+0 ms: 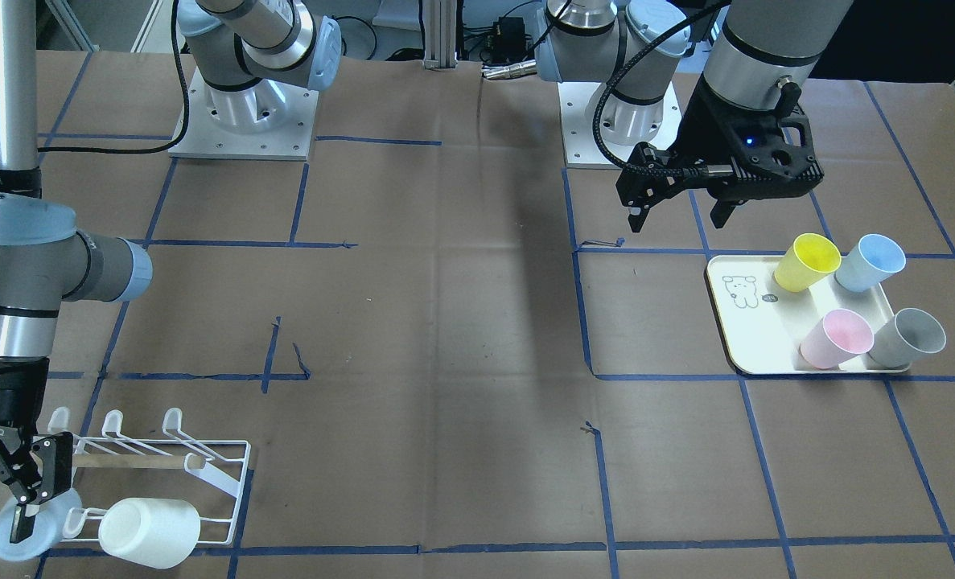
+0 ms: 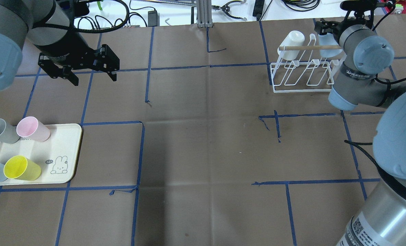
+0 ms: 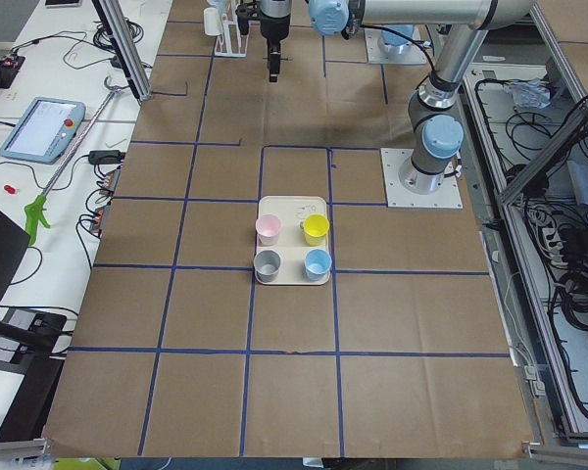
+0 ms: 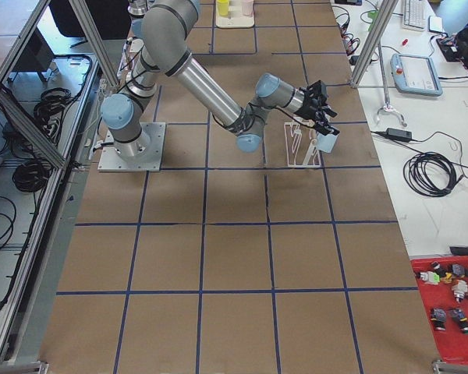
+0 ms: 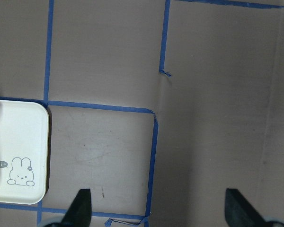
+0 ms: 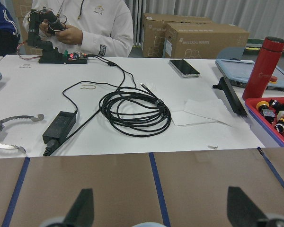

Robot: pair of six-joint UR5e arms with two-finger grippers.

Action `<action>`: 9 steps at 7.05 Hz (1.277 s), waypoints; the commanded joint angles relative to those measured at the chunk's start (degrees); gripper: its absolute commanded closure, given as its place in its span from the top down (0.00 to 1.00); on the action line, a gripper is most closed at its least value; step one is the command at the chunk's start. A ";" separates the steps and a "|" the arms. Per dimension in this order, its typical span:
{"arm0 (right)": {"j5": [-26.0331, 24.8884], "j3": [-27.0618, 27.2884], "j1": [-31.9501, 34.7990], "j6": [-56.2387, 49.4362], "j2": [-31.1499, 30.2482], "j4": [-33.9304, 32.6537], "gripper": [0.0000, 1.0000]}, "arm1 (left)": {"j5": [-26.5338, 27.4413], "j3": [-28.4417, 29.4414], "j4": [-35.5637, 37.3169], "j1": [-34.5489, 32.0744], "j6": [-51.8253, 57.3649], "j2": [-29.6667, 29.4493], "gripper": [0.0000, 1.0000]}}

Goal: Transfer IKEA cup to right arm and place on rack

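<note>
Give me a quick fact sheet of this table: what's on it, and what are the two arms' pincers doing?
Tray: cream rectangular tray with rabbit drawing
On tray: yellow plastic cup, light-blue plastic cup, pink plastic cup, grey plastic cup, all mouth-up
Rack: white wire rack with wooden bar
On rack: white plastic cup, second light-blue cup
Left pincer: open, empty, above the table, apart from tray
Right pincer: open, at the second light-blue cup
</note>
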 commanded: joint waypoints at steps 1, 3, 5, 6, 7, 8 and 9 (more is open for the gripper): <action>0.00 -0.03 0.06 0.08 -1.07 0.39 1.00 | 0.01 0.00 0.09 -0.12 0.00 0.04 0.99; 0.53 -0.29 0.23 0.00 -7.37 6.31 1.00 | 0.01 0.00 0.09 -0.12 0.09 0.04 0.99; 0.35 -0.12 0.32 -0.09 -14.75 18.61 1.00 | 0.01 0.00 0.44 -0.12 0.09 -0.04 0.99; 0.27 -0.29 0.67 -0.79 -18.35 25.72 1.00 | 0.01 0.00 0.62 -0.12 0.09 0.04 0.99; 0.26 -0.38 1.89 -0.71 -23.09 34.84 1.00 | 0.01 0.00 0.88 -0.12 0.09 -0.04 0.99; 0.35 -0.38 4.08 -0.01 -27.40 45.03 1.00 | 0.01 -0.09 0.79 -0.12 0.09 -0.13 0.99; 0.35 -0.47 5.49 0.17 -30.14 54.27 1.00 | 0.01 -0.09 0.79 -0.12 0.09 -0.13 0.99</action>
